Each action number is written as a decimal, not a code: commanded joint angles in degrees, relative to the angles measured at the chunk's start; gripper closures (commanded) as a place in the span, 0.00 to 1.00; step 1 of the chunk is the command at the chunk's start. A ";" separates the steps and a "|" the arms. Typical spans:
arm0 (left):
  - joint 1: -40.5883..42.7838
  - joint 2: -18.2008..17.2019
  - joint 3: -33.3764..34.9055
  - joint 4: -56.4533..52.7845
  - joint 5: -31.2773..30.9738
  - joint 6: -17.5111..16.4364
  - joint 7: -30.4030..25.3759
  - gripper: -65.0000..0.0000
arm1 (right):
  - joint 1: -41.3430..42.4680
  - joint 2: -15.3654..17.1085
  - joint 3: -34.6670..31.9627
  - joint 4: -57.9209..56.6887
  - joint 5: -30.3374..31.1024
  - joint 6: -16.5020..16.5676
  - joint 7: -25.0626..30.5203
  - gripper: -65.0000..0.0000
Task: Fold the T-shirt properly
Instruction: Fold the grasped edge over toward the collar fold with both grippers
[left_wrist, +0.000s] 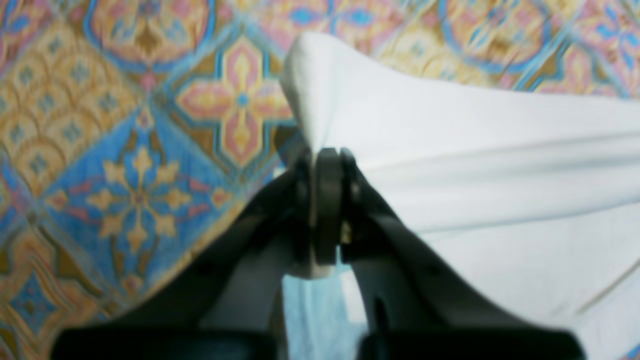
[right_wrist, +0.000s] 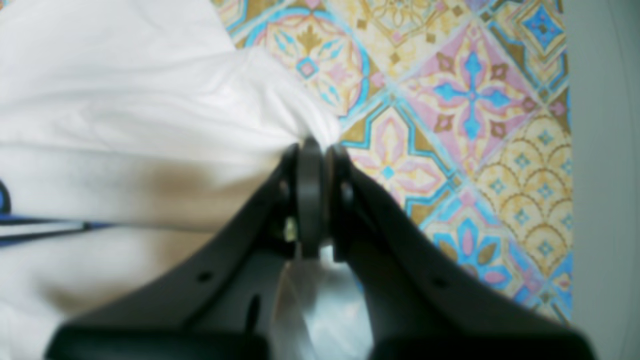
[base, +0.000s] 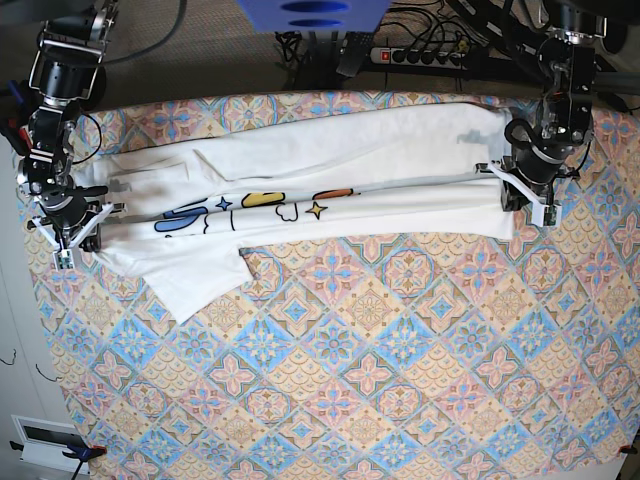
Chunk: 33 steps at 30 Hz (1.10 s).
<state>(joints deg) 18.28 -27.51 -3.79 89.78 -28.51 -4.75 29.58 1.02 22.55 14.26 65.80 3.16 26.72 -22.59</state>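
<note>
The white T-shirt lies stretched across the far part of the table, folded lengthwise, with a strip of blue, yellow and orange print showing along its middle. One sleeve spreads toward the front left. My left gripper is shut on the shirt's right end; the wrist view shows the jaws pinching white cloth. My right gripper is shut on the shirt's left end, with cloth bunched at the jaws. Both hold the cloth low over the table.
The table carries a patterned cloth of blue, pink and yellow tiles. A power strip and cables lie behind the table's far edge. A pale floor strip shows past the table's left edge.
</note>
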 joint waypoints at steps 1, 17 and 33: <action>-0.13 -1.02 -0.47 0.82 0.16 0.49 -1.50 1.00 | 0.87 1.32 0.55 1.41 0.14 -0.92 1.18 0.99; 3.12 -0.93 1.81 0.82 0.25 0.49 -1.06 0.96 | -2.47 1.06 0.64 2.11 -0.13 -0.92 -3.13 0.73; 5.06 -1.11 5.07 0.82 0.25 0.49 -1.06 0.65 | -2.12 0.00 5.56 14.77 -0.21 -1.27 -11.56 0.55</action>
<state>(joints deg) 23.35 -27.79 1.72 89.76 -28.12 -3.86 29.52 -2.15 21.71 19.53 79.33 2.76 25.61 -35.42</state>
